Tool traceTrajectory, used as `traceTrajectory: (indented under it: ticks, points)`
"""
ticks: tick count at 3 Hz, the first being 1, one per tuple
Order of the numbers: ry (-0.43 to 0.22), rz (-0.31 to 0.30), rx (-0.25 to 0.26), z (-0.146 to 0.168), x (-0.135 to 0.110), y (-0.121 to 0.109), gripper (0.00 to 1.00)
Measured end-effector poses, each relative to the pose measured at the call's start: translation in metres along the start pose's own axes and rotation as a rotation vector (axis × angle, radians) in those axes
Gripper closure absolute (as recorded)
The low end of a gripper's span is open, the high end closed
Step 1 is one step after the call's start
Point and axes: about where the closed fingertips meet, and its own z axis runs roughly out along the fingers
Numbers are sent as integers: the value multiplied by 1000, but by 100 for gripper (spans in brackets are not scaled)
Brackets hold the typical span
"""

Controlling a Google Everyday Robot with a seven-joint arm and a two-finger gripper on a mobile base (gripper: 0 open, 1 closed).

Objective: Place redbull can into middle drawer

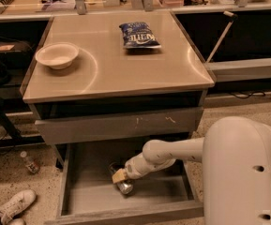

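Observation:
The redbull can (124,186), slim and silver, is inside the open middle drawer (90,193), tilted, with its lower end on or just above the flat grey bottom near the middle. My gripper (119,176) reaches into the drawer from the right and its fingers are opening around the can's middle. My white arm (172,153) runs back to the right over the drawer's side wall.
Above the open drawer is a closed grey drawer front (121,124) with white scuff marks. On the tabletop are a white bowl (56,55) and a blue chip bag (139,35). A small bottle (29,162) and a white shoe (11,205) lie on the floor at the left.

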Motion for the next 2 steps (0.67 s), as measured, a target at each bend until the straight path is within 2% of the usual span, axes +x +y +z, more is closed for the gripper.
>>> traceTrajectory:
  ticks: [2]
  points:
    - [0, 0, 0, 0, 0, 0, 11]
